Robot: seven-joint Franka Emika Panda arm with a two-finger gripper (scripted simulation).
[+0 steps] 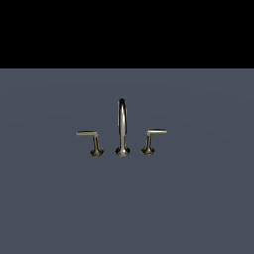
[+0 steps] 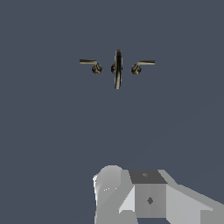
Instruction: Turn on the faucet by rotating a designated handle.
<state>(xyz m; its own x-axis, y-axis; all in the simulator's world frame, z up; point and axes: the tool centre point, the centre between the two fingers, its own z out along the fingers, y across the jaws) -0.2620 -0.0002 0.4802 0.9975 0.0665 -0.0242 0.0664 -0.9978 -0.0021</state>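
Faucet on a plain grey table, untouched.
Spout stands upright in the middle; the handle sits just beside it on the exterior view's left, arm bent leftward, mirror lever opposite. End effector is well apart from them; its grip state cannot be told.

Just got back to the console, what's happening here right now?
Nothing is being handled yet. The faucet stands alone on the grey floor: an arched spout with an L-shaped lever on either side. The handle to be turned, the one on the exterior view's left with its arm pointing outward, is untouched. The wrist view looks down on the set from well away, with only part of the gripper body showing; its fingers are out of frame, so open or shut is unclear.
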